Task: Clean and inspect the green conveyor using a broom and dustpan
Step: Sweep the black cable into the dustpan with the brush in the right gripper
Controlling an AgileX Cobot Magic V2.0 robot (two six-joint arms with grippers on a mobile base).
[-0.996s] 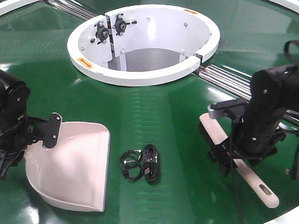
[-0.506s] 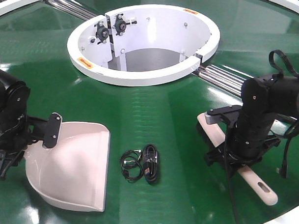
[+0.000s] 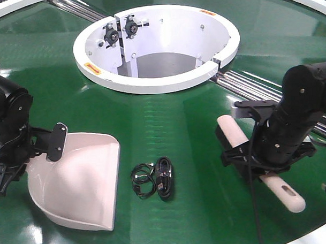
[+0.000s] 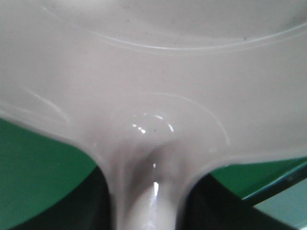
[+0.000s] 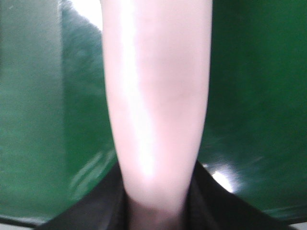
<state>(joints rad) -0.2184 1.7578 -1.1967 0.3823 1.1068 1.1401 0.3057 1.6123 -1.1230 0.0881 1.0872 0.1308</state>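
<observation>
The broom (image 3: 231, 131) slants from far-left to near-right over the right of the conveyor (image 3: 195, 113), clenched mid-length in the right claw (image 3: 258, 164). Left of it, across open belt, lies a black cable (image 3: 154, 179), just right of the dustpan (image 3: 79, 184), whose lip faces right and whose handle the left claw (image 3: 51, 144) grasps

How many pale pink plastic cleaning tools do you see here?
2. The pale pink plastic scoop-shaped dustpan lies left, held by the left pincer; the long pale pink plastic broom is right, in the right pincer, partly hidden by it.
</observation>
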